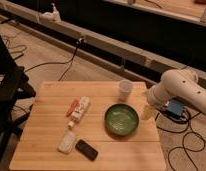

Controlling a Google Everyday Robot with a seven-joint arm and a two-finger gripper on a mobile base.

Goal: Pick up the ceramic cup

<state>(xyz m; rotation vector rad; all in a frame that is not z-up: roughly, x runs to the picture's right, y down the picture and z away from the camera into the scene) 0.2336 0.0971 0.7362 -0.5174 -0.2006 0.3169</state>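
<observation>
The ceramic cup (125,90) is a small plain white tapered cup. It stands upright near the far edge of the wooden table (46,125), right of centre. The wide green bowl (121,120) sits just in front of it. My white arm (178,89) reaches in from the right. My gripper (147,112) hangs at the table's right edge, beside the bowl and to the right of and nearer than the cup, not touching it.
A red-orange item (72,106), a white tube-like pack (80,111), a white packet (67,142) and a black flat object (86,149) lie on the table's left half. A black chair (8,85) stands at the left. Cables (188,145) run over the floor.
</observation>
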